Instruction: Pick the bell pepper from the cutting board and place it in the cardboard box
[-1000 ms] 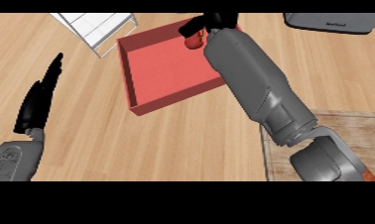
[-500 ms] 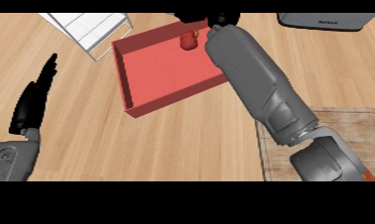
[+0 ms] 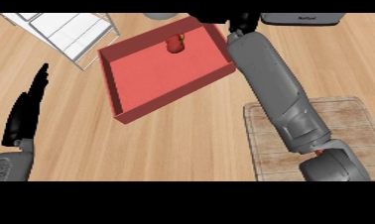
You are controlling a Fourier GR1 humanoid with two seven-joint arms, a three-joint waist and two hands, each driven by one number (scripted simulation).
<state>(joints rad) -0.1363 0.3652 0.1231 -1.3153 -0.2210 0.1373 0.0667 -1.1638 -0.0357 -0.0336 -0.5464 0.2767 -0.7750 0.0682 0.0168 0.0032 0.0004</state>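
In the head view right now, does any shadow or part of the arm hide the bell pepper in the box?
Head view: the bell pepper shows plainly in the red box, unshadowed; lighting is even, without glare; the right forearm covers part of the cutting board; the right hand is dark at the top band, its fingers unreadable.

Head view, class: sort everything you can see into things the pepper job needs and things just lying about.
Job:
bell pepper
red box
cutting board
right hand

Lying about:
white wire rack
grey appliance
grey round object
left hand, resting at the left edge
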